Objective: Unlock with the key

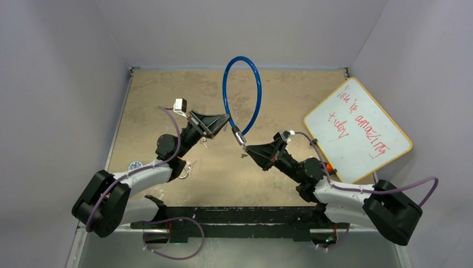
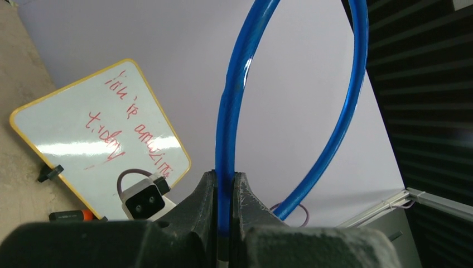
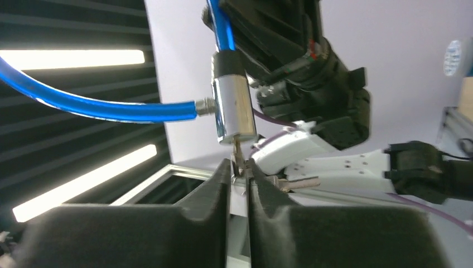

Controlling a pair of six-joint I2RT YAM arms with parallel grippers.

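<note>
Blue sheathed cable (image 1: 243, 78) is arching above the table (image 1: 162, 106), carried clear of it by both arms. At left, the left gripper (image 2: 225, 180) is clamping the cable just behind the lock barrel (image 3: 234, 109), evidently bracing it so the barrel is not twisting under a turn. Moving right, the barrel is facing its keyway straight at the right gripper (image 3: 240, 170), which is pinching the key (image 3: 237, 156). The blade is apparently sitting in the keyway. The cable's free end is plugging into the barrel's side, so the lock is judged unopened. A whiteboard (image 1: 357, 134) is lying far right, uninvolved.
</note>
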